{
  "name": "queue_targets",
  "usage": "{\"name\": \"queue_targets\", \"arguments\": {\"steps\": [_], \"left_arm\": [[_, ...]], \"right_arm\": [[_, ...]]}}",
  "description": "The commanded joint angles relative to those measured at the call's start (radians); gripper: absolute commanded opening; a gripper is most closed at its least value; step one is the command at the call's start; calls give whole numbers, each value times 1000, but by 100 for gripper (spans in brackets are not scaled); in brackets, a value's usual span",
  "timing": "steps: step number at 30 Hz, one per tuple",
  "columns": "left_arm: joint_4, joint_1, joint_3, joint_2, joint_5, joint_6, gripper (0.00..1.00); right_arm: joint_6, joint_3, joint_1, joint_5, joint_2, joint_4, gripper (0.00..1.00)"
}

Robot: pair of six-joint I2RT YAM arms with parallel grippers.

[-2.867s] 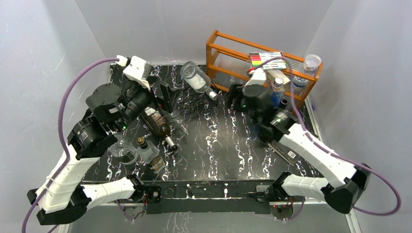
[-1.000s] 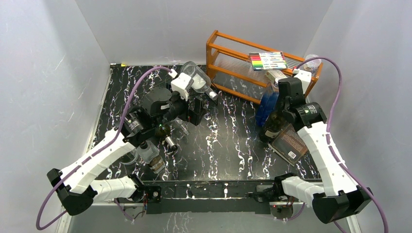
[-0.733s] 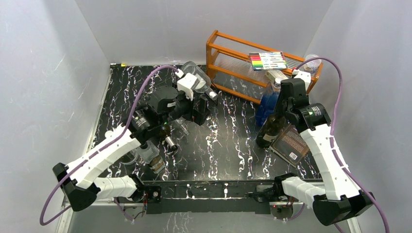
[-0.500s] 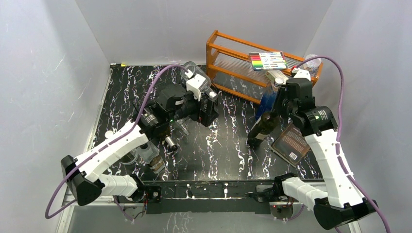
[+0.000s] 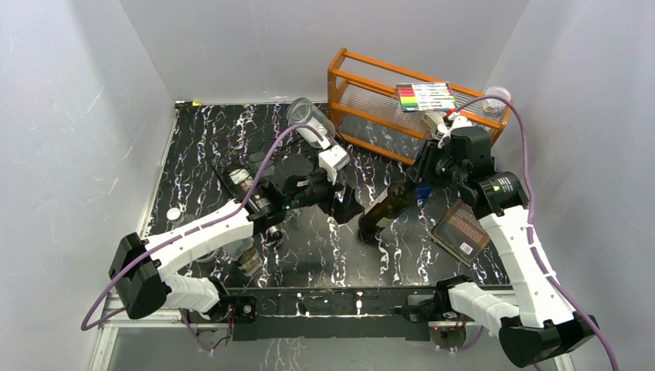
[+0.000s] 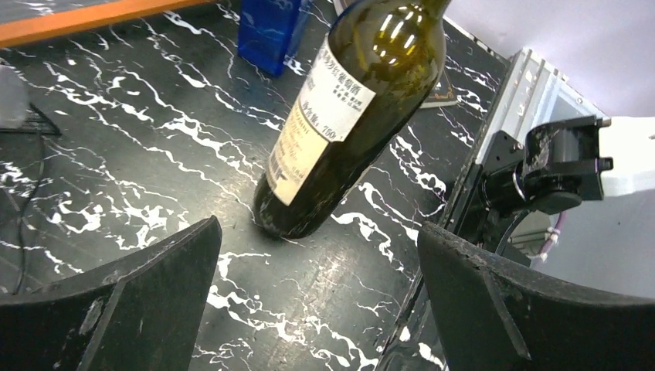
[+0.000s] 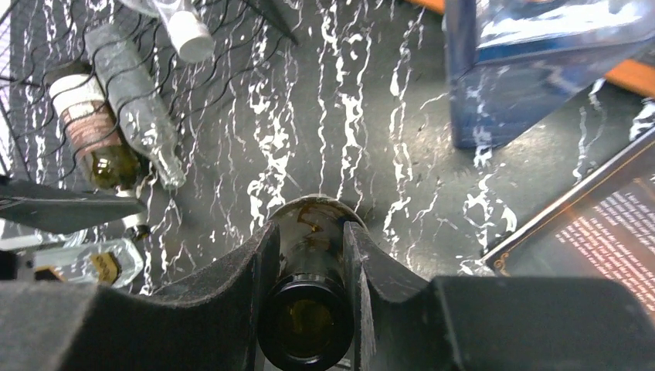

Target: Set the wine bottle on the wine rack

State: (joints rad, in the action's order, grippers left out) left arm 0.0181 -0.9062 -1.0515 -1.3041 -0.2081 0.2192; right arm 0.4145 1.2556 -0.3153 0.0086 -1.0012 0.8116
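Wine bottle (image 5: 385,210) mid-table, wine rack (image 7: 232,73) left, apparently bearing bottles (image 7: 93,131); book (image 5: 462,229) right, shelf (image 5: 371,100) behind

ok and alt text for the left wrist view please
A dark green wine bottle with a white label hangs tilted, base down over the black marbled table, framed between the left arm's two wide-open black fingers in the foreground. A blue glass bottle stands behind it.

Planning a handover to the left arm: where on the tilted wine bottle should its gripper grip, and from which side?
Probably the labelled lower body of the wine bottle, approached from the left arm's side. The right gripper is shut on the neck, the bottle hangs tilted with its base off the table, and the open left gripper faces that wide section.
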Motion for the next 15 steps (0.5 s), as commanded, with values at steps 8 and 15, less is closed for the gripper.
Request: {"name": "queue_targets", "arguments": {"steps": [8, 15], "left_arm": [[237, -29, 134, 26, -117, -113, 98], [298, -36, 193, -16, -192, -133, 97]], "right_arm": [[69, -47, 3, -272, 46, -218, 0], [79, -79, 2, -354, 51, -241, 0]]}}
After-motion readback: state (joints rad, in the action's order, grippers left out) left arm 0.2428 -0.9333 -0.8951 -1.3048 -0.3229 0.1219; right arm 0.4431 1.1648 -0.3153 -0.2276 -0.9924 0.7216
